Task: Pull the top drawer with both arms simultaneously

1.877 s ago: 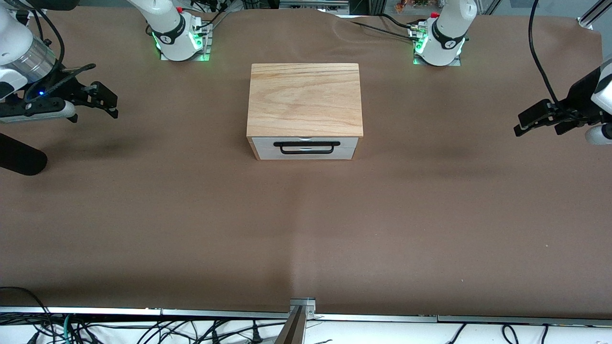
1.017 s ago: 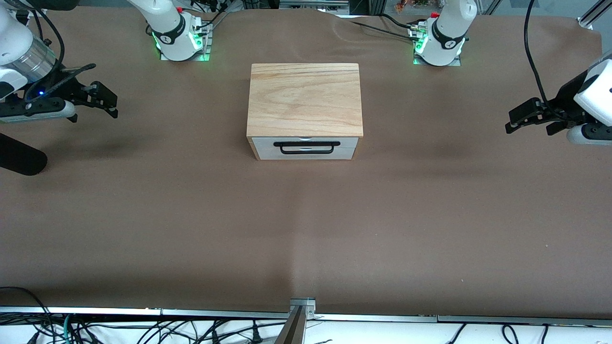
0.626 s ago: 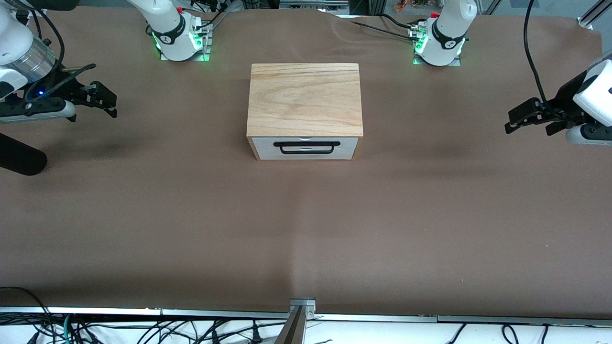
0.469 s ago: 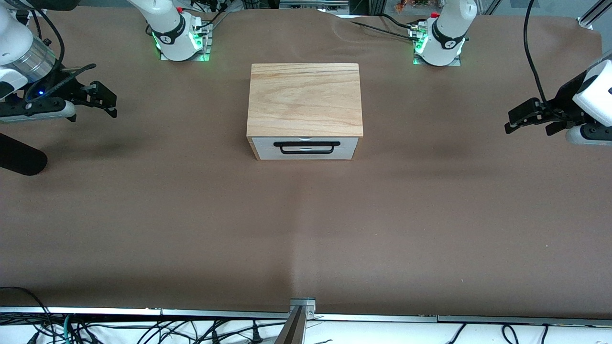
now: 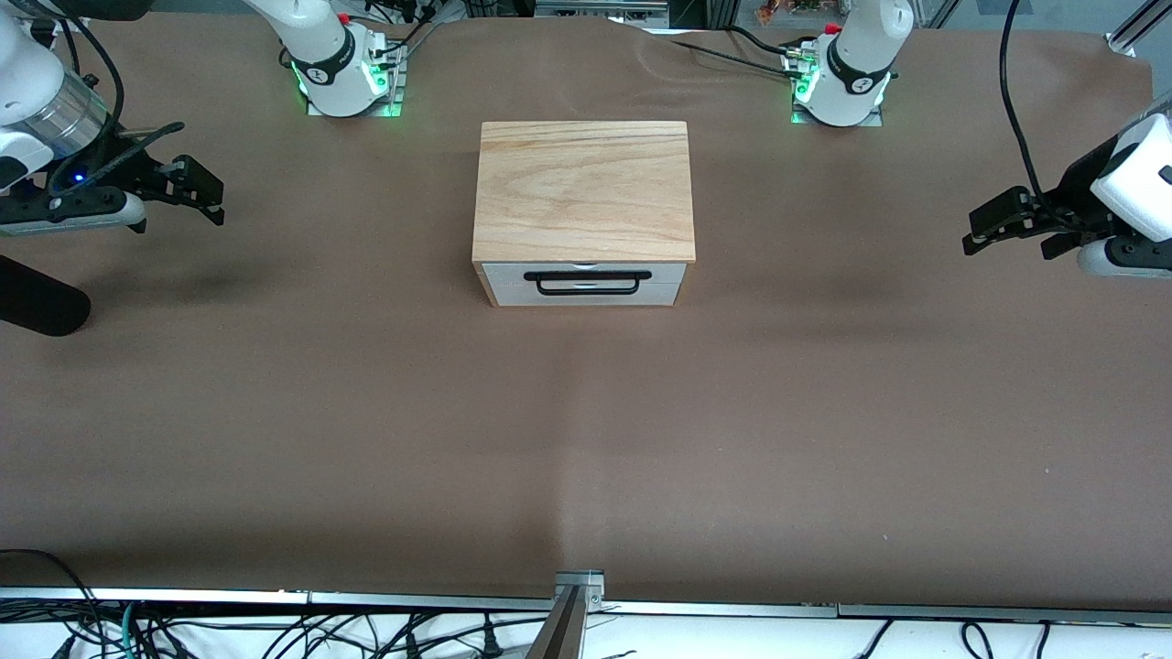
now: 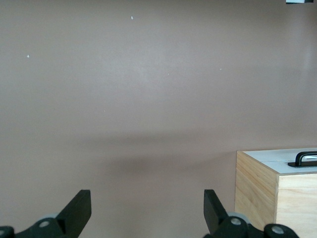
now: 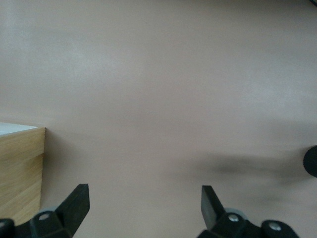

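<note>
A light-wood box (image 5: 583, 188) stands mid-table. Its top drawer (image 5: 513, 272) has a white front, is shut, and carries a wide black bar handle (image 5: 586, 283). My left gripper (image 5: 1005, 240) hangs open and empty over the table toward the left arm's end, well apart from the box. My right gripper (image 5: 181, 216) hangs open and empty toward the right arm's end. In the left wrist view the open gripper (image 6: 147, 208) has the box (image 6: 257, 191) and handle (image 6: 304, 157) beside it. In the right wrist view the open gripper (image 7: 144, 206) shows beside the box's wooden side (image 7: 20, 173).
The arm bases (image 5: 343, 78) (image 5: 842, 82) stand farther from the front camera than the box. A black rounded object (image 5: 37, 307) lies at the table's edge at the right arm's end. A metal bracket (image 5: 577, 586) sits at the near edge. Brown table (image 5: 586, 430) surrounds the box.
My left gripper has drifted a little toward the box and turned slightly. My right gripper has barely moved. The drawer stays shut.
</note>
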